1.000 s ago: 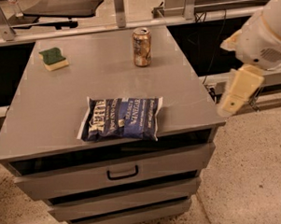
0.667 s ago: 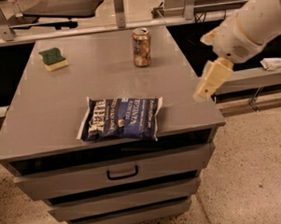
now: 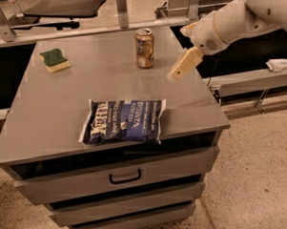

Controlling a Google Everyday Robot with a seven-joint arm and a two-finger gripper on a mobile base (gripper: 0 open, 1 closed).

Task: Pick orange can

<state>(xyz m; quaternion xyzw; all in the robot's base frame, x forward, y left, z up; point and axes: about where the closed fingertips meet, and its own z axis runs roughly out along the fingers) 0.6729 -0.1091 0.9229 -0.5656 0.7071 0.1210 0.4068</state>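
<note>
Since the earlier frame the gripper (image 3: 173, 77) has swung in from beyond the right edge and now hangs over the right rear part of the worktop (image 3: 80, 90) — whether its jaws are released or clenched I cannot tell. It points down and to the left, near the orange can (image 3: 144, 48) but apart from it. That can stands upright at the rear middle, untouched. Further out, a blue bag (image 3: 124, 121) lies flat near the front edge, and a green sponge (image 3: 54, 59) sits at the rear left — both unmoved.
</note>
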